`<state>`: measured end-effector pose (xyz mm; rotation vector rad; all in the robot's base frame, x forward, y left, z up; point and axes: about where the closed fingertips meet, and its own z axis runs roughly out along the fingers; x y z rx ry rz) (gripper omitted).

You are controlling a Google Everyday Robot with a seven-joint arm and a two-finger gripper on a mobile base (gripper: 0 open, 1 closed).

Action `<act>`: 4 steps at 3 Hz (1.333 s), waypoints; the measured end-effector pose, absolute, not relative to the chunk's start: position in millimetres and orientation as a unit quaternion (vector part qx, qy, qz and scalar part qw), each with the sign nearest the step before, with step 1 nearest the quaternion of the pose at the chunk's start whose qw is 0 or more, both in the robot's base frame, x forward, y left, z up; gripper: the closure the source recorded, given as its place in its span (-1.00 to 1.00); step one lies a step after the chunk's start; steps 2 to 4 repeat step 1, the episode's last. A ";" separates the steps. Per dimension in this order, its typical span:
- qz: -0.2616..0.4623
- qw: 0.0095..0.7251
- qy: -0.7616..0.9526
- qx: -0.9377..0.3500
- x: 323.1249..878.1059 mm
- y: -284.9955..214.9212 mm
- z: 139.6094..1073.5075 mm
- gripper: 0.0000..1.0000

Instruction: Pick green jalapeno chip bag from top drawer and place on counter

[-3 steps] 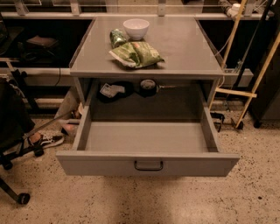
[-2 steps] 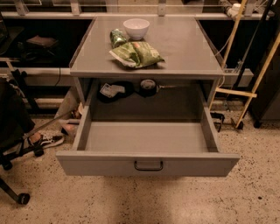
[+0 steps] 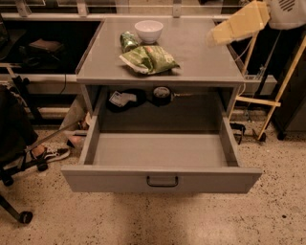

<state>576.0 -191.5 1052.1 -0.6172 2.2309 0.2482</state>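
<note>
The green jalapeno chip bag (image 3: 149, 59) lies flat on the counter (image 3: 201, 57), left of its middle, white edge toward the front. The top drawer (image 3: 160, 150) is pulled fully open, and it is bare except at the back; its dark pull handle (image 3: 162, 181) faces me. My gripper (image 3: 237, 24) shows as a blurred pale yellow shape at the upper right, above the counter's right rear edge, well away from the bag, with the white arm (image 3: 287, 9) behind it. It holds nothing that I can see.
A white bowl (image 3: 148, 31) and a small crushed green can (image 3: 127, 40) stand behind the bag. A dark packet with a white label (image 3: 122, 99) and a round dark object (image 3: 161, 94) lie at the drawer's back. An office chair (image 3: 14, 143) is at left, a wooden frame (image 3: 267, 95) at right.
The gripper and white arm have swung into view at the upper right, above the counter's right edge. The bag, bowl, can and drawer have not moved.
</note>
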 end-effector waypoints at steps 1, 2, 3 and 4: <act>0.102 0.371 0.888 -0.251 565.6 -189.4 1043.0 -1.00; 0.102 0.371 0.888 -0.251 565.6 -189.4 1043.0 -1.00; 0.102 0.371 0.888 -0.251 565.6 -189.4 1043.0 -1.00; 0.102 0.371 0.888 -0.251 565.6 -189.4 1043.0 -1.00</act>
